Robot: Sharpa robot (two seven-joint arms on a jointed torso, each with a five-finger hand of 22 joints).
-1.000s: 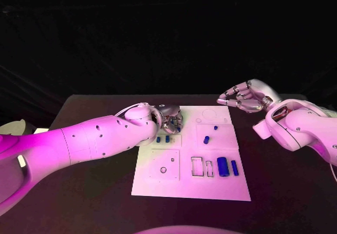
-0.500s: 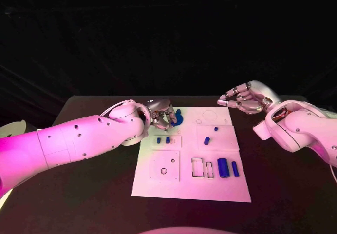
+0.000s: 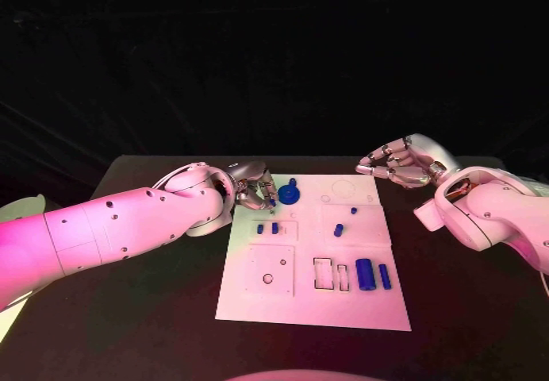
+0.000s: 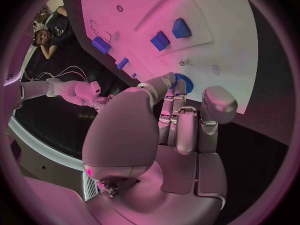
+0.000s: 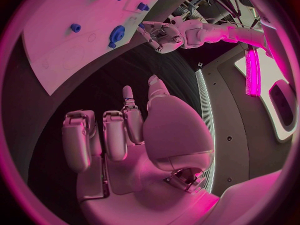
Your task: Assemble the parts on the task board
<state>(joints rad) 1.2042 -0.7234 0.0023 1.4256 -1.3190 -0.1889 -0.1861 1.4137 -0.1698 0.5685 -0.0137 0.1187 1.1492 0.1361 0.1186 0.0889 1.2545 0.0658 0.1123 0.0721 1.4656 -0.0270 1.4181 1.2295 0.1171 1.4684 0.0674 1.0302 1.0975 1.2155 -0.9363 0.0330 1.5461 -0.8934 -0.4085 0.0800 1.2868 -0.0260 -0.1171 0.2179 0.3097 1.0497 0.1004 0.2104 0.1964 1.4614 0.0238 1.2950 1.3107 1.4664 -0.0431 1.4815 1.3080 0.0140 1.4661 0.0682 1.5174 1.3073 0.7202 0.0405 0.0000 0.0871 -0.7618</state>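
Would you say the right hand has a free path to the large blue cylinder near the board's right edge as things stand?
Probably yes. The right hand hangs beyond the task board's far right corner holding nothing, and nothing stands between it and the large blue cylinder; the left hand is at the far left corner.

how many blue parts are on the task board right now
8: a round one and a small one behind it by the left hand, two below it, two mid-board, two long ones lower right. Others may be hidden.

The white task board (image 3: pixel 315 305) is lying flat on the surface. A round blue part (image 3: pixel 289 192) is sitting near its far edge; smaller blue parts (image 3: pixel 365 273) are resting in its recesses.
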